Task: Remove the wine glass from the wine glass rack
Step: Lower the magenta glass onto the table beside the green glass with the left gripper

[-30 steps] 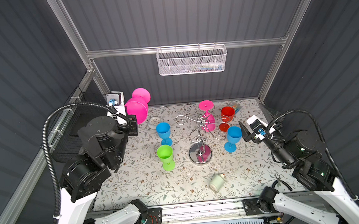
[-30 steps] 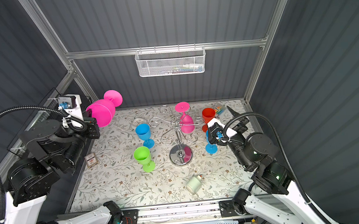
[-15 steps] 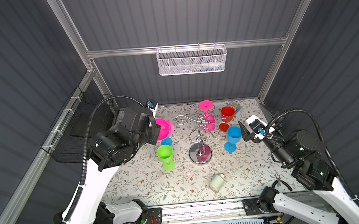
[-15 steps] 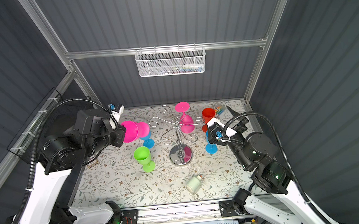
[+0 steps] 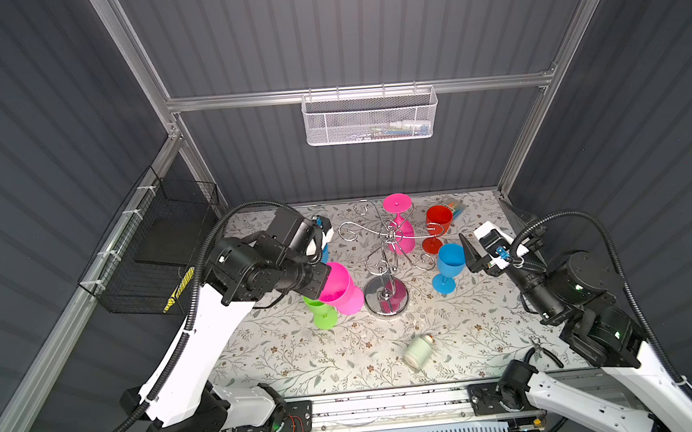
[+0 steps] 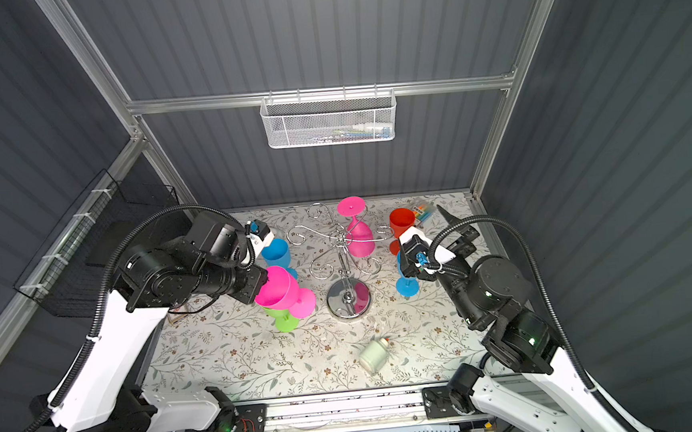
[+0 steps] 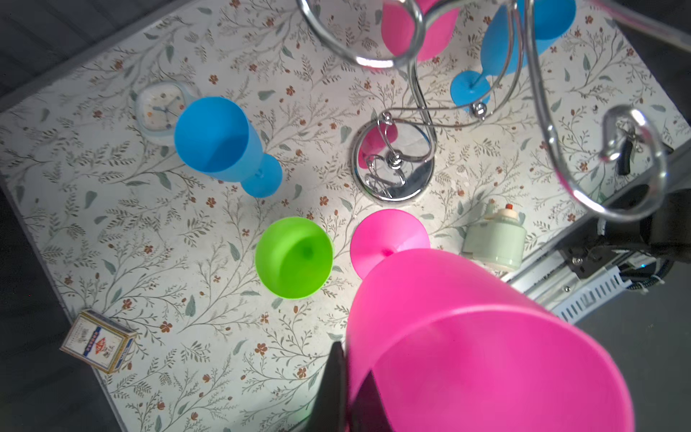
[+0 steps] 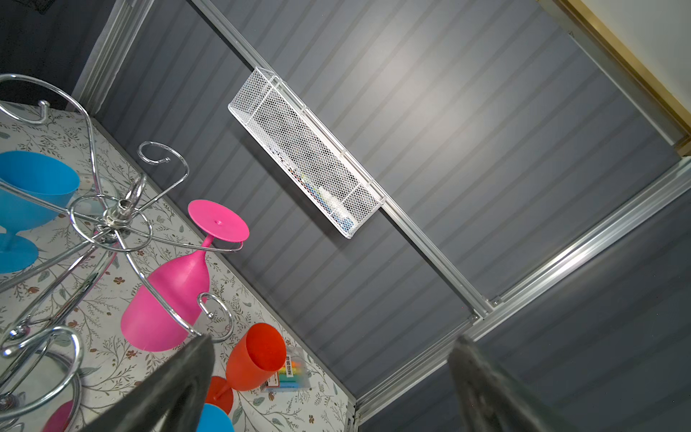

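The chrome wine glass rack [image 5: 386, 295] stands mid-table, also in the other top view [image 6: 348, 298] and both wrist views [image 7: 392, 168] [image 8: 119, 217]. One pink wine glass [image 5: 401, 232] [image 8: 168, 299] hangs upside down from a back arm. My left gripper [image 5: 323, 279] [image 7: 346, 359] is shut on the rim of a second pink wine glass [image 5: 336, 286] [image 7: 467, 336], one finger inside the bowl and one outside. That glass is tilted, its foot low between the green glass and the rack base. My right gripper [image 5: 480, 253] [image 8: 332, 344] hangs open and empty, right of the rack.
A green glass [image 5: 321, 310] stands right beside the held glass. Blue glasses [image 6: 276, 251] [image 5: 447, 264] and a red glass [image 5: 436, 223] flank the rack. A pale jar [image 5: 418, 347] lies near the front. A small clock [image 7: 159, 110] and a card box [image 7: 97, 342] sit at the left.
My left arm has swung down from high at the back left, carrying the pink glass to the spot between the green glass and the rack base. The right arm has not moved.
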Robot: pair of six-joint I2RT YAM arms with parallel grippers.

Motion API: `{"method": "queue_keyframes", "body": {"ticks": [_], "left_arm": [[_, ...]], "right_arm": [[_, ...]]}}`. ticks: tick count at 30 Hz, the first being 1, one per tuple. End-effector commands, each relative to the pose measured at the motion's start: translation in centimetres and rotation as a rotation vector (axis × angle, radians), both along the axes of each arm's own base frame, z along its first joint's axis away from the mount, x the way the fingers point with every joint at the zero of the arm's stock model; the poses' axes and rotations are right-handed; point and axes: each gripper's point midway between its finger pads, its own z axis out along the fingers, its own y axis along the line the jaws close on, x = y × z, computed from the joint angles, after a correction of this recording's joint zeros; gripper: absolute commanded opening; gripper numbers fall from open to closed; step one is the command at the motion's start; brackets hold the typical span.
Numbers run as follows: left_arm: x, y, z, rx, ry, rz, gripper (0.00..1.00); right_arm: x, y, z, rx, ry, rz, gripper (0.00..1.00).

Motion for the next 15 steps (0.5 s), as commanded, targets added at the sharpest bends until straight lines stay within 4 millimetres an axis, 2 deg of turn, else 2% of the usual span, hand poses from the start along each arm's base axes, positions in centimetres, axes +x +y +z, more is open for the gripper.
{"method": "queue_keyframes", "body": {"ticks": [1, 6, 15], "left_arm": [[-2.8, -1.2, -2.0, -0.027, 0.120, -0.034, 0.00], [-4.6, -2.3, -4.8, 0.005, 0.184, -0.049, 0.00], [-5.4, -3.6, -9.7, 0.004, 0.237, 0.021, 0.00]], "right_arm": [[0.0, -0.3, 0.2, 0.031, -0.006, -0.014, 0.99], [0.1, -0.3, 0.1, 0.027, -0.004, -0.017, 0.99], [0.2, -0.2, -0.3, 0.029, 0.002, -0.016, 0.99]]}}
